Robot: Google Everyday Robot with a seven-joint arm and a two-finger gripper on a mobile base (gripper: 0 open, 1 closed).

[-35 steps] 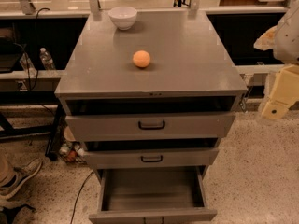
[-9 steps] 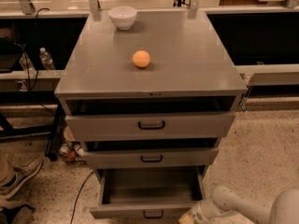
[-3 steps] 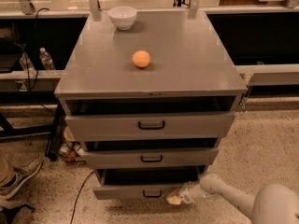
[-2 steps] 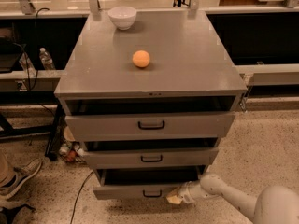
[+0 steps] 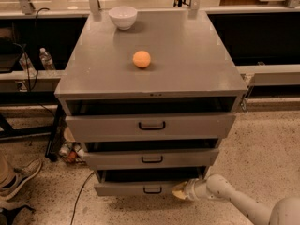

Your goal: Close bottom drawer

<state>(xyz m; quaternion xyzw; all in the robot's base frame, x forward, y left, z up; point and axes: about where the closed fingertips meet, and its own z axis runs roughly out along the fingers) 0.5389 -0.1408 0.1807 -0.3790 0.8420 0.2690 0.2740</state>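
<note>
Gripper point(image 5: 180, 191) low at cabinet base, at the right end of the bottom drawer point(image 5: 126, 189) front, touching it or just beside it. Closed. Nothing visibly held. Pale arm point(image 5: 234, 201) runs from the gripper down to the lower right corner.

Bottom drawer is the lowest of three and has the narrowest front. Small black bar handle point(image 5: 152, 190) sits at centre, left of the gripper. The drawer is nearly pushed in, with a wide dark gap along the top of its front. Its interior is not visible.

Middle drawer point(image 5: 151, 159) is directly above, with a black handle and a dark gap over it. Top drawer point(image 5: 150, 125) is the widest, with the largest handle and a wider dark opening above.

Grey cabinet top point(image 5: 197, 55) holds an orange ball point(image 5: 141, 59) near the middle and a white bowl point(image 5: 123, 17) at the back edge, well apart from each other.

Speckled floor point(image 5: 267, 144) is around the cabinet. Water bottle point(image 5: 47, 59) stands on a shelf at left. Shoe point(image 5: 21, 178) is at lower left. Dark cable point(image 5: 80, 196) trails on the floor by the cabinet's left front corner.
</note>
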